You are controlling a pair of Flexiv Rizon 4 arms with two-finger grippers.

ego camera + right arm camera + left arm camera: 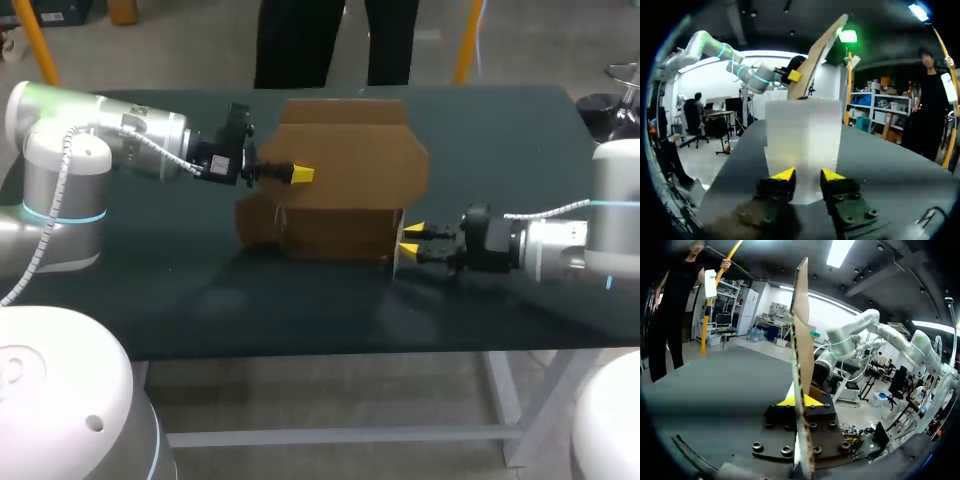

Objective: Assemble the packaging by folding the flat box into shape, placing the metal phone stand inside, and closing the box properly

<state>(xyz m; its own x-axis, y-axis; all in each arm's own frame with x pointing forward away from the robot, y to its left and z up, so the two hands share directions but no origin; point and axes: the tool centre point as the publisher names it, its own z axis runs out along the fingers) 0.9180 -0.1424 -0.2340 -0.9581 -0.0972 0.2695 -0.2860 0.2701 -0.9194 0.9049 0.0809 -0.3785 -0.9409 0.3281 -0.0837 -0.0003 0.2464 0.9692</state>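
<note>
One half-folded box [340,190] was stood at the middle of the table [250,310], its raised flap pinched by the left gripper [300,175]; the right gripper [411,240] was held spread at its corner. The walls could be buckled by a hard push there.

Brown cardboard box [350,160], partly folded, upright, rear flap raised

Legible txt: none, all views. Cardboard box [345,190]: plain brown faces, no print, label or no. readable, incl. the panel between fingers of left end effector [799,401]. Box face just ahead of right end effector [807,175]: blank. Tabletop [300,310]: no readable markings.
</note>
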